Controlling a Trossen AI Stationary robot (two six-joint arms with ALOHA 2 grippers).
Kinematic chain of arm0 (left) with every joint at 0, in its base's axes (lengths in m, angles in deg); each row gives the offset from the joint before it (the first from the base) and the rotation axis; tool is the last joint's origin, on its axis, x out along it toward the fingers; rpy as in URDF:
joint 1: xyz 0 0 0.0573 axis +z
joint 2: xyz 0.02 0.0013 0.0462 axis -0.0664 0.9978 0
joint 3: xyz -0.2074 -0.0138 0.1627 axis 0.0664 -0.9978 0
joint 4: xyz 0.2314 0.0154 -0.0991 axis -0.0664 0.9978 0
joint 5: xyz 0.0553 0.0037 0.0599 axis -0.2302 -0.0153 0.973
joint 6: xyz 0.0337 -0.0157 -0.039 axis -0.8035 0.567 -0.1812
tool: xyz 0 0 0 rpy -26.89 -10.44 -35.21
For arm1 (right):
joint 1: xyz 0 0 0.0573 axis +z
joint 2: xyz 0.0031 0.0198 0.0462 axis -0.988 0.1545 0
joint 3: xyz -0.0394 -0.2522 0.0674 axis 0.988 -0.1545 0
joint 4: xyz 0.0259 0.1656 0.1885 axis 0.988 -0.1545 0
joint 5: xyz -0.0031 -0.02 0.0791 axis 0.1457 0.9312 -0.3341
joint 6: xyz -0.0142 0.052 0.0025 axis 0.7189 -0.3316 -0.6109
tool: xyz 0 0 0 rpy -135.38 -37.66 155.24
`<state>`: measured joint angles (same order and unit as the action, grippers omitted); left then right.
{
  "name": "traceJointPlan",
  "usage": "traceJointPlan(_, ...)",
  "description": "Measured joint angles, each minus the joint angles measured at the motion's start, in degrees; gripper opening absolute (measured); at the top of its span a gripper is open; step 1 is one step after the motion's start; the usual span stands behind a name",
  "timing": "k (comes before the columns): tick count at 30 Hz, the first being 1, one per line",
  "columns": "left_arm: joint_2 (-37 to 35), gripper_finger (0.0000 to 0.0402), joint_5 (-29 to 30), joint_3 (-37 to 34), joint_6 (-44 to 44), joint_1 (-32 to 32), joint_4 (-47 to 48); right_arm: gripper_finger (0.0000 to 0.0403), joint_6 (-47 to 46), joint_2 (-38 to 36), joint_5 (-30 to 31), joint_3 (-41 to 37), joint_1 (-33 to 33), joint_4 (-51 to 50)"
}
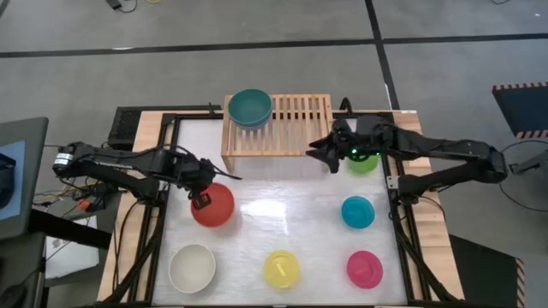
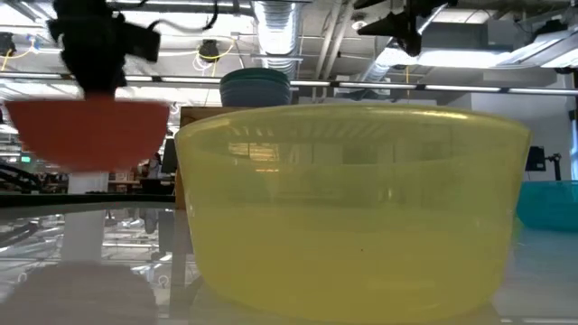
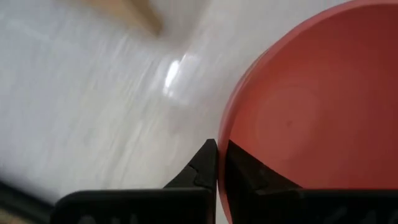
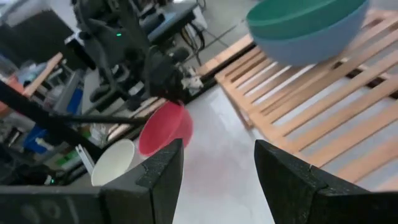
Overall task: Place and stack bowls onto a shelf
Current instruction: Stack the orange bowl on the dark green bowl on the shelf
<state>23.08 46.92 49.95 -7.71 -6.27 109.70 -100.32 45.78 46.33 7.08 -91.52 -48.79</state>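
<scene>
- The floor (image 1: 257,34) around the rig is grey and speckled, crossed by dark lines: one running side to side beyond the far edge of the worktop, another slanting away from it.
- The worktop (image 1: 291,222) has a glossy white surface that mirrors the lights, set in a black metal frame (image 1: 402,214) with light wood strips along its sides.
- A striped hazard mat (image 1: 522,107) lies on the floor at the right edge.
- In the low view, the ceiling (image 2: 298,27) carries silver ducts, pipes and bright strip lights.
- Cables (image 1: 60,201) trail beside the left of the frame.
</scene>
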Motion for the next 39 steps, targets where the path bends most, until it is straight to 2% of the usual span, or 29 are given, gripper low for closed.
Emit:
traceJointPlan(6, 0.0, 0.0, -4.6, 11.9, -5.6, 2.2, -0.4, 0.0224, 0.0, -4.2, 0.1, 0.0, -2.7, -3.2)
traceJointPlan(8, 0.0, 0.0, -2.7, 16.6, -6.9, 4.5, -0.4, 0.0224, 0.0, -4.9, 0.1, 0.0, -3.4, -4.2)
traceJointPlan(13, 0.3, 0.0, 7.3, 27.7, -6.9, 13.8, -2.7, 0.0224, 0.0, -5.3, 0.2, 0.0, -4.4, -5.2)
traceJointPlan(16, 1.4, 0.0, 8.8, 32.3, -6.9, 20.6, -6.6, 0.0224, -0.4, -5.1, 0.2, 0.0, -4.4, -5.1)
traceJointPlan(20, 5.2, 0.0, 4.9, 37.5, -8.3, 28.5, -10.2, 0.0224, -0.4, -5.0, 0.2, 0.0, -4.3, -5.3)
traceJointPlan(25, 13.0, 0.0, 3.0, 43.0, -9.9, 36.0, -7.6, 0.0224, -1.1, -5.1, 0.3, 0.0, -4.1, -5.6)
traceJointPlan(30, 21.7, 0.0, -1.4, 49.6, -10.7, 42.4, -5.8, 0.0224, -2.1, -5.1, 0.7, 0.0, -3.7, -8.2)
traceJointPlan(39, 34.8, 0.0, -7.4, 62.9, -15.3, 47.4, 5.3, 0.0224, -4.8, -5.1, 7.2, 0.0, -0.2, -13.6)
